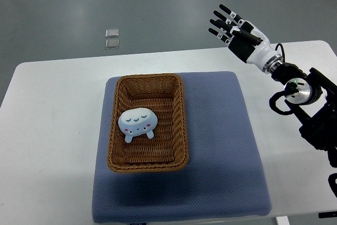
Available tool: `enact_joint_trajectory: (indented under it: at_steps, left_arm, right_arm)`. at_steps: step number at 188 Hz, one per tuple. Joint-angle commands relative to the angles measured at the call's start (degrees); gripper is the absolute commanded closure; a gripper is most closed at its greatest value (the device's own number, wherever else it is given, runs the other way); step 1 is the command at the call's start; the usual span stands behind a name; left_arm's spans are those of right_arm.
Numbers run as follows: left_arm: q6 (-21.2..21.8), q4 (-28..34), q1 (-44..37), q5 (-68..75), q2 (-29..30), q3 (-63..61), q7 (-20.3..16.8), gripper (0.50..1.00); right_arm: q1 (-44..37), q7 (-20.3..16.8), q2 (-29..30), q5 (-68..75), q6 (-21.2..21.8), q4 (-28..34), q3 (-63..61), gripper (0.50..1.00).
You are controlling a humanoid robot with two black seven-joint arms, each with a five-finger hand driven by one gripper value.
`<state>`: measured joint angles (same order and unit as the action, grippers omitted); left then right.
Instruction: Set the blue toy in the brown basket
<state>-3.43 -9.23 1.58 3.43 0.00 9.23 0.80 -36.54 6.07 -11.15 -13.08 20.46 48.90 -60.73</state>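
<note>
Right robot hand [231,25] is raised beyond the far right corner of the surface [52,119], fingers spread wide and holding nothing. Its arm enters from the right edge, where the dark forearm links are cut off by the frame. No left robot hand is in view.

Toy [137,123]: lies inside the basket [181,125], on the floor of it, slightly left of centre, face side up, with two stubby feet pointing toward the near rim. It touches the basket floor; its left side rests against the left wall. Judged from this layout, placement appears complete.

Basket: brown wicker, rectangular, sits on a blue mat [221,146] that covers the middle of the white surface.

Handling assessment: the toy looks like a soft, rounded plush or foam piece, probably light and yielding, unlikely to break. Its smooth dome could slip from a shallow pinch; a hold across the wide body from above, fingers on opposite sides, seems soundest. The feet are too small to grip reliably.

Limits of view: the toy's underside and back are hidden. Material cannot be confirmed. Two small clear objects [111,38] on the floor beyond the surface are too small to identify. The mat's near edge stops just short of the frame bottom.
</note>
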Motion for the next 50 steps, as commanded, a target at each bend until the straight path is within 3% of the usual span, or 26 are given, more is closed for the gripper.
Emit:
enact_joint_trajectory:
  at_steps: [1, 50]
  left_arm:
    - [0.0, 0.0, 0.0, 0.0, 0.0, 0.0, 0.0, 0.5]
    - [0.0, 0.1, 0.0, 0.0, 0.0, 0.0, 0.0, 0.5]
  right_arm:
    - [1.3, 2.2, 1.4, 3.3, 1.9, -2.0, -0.4, 0.589]
    - [3.9, 4.0, 3.6, 7.5, 2.2, -2.1, -0.4, 0.589]
